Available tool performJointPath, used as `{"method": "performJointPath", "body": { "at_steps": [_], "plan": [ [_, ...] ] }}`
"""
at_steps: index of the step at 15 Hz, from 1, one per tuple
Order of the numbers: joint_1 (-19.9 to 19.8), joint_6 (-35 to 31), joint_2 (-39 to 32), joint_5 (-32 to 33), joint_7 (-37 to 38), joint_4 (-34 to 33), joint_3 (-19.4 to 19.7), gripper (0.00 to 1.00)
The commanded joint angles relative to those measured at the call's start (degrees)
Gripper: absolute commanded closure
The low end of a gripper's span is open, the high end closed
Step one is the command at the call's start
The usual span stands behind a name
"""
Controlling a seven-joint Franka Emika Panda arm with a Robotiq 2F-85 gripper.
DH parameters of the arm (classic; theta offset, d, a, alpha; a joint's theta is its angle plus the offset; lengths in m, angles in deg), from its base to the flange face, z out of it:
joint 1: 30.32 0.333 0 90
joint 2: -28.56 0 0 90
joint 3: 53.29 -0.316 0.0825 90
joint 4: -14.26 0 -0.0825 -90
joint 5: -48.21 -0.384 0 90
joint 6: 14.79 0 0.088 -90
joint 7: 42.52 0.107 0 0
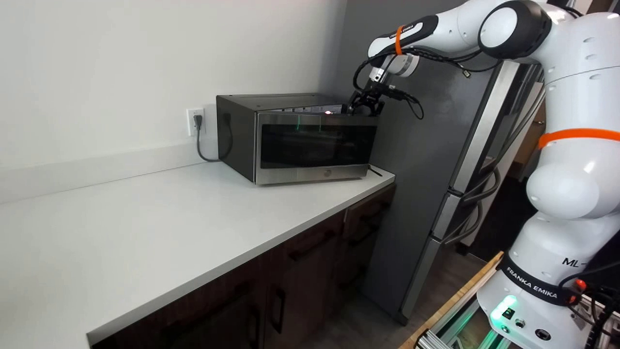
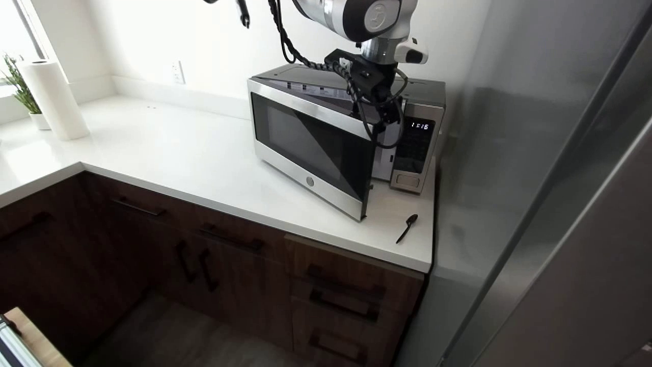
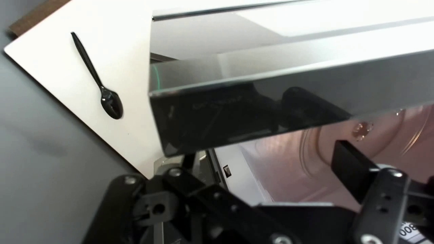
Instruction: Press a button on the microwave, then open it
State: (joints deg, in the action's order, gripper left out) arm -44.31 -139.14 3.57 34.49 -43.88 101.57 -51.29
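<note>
The dark-grey microwave (image 1: 237, 140) stands on the counter; its body also shows in an exterior view (image 2: 430, 94). Its door (image 2: 310, 148) is partly open, hinged at the end away from the control strip (image 2: 413, 140), with a round logo (image 2: 407, 181) at its bottom. My gripper (image 2: 383, 120) is at the free end of the door, in the gap between door and body. In the wrist view my gripper (image 3: 269, 162) is open, fingers wide apart with nothing between them. The door edge (image 3: 237, 118) crosses above the fingers and hides one fingertip; contact cannot be told. The lit cavity (image 3: 281, 169) shows behind.
A black spoon (image 2: 407, 227) lies on the counter (image 2: 204, 148) in front of the control strip. A grey fridge (image 1: 411, 145) stands close beside the microwave. A paper towel roll (image 2: 53, 99) and a plant (image 2: 23, 86) stand at the far end. A power cord (image 1: 199, 145) runs to the wall.
</note>
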Motion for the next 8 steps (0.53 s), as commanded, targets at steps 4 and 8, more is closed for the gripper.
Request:
{"method": "performJointPath", "body": {
  "at_steps": [4, 8],
  "plan": [
    [2.1, -1.4, 11.0, -0.4, 3.8, 14.6, 2.4, 0.0],
    [2.4, -1.0, 12.9, -3.3, 3.9, 17.3, 2.2, 0.0]
  ]
}}
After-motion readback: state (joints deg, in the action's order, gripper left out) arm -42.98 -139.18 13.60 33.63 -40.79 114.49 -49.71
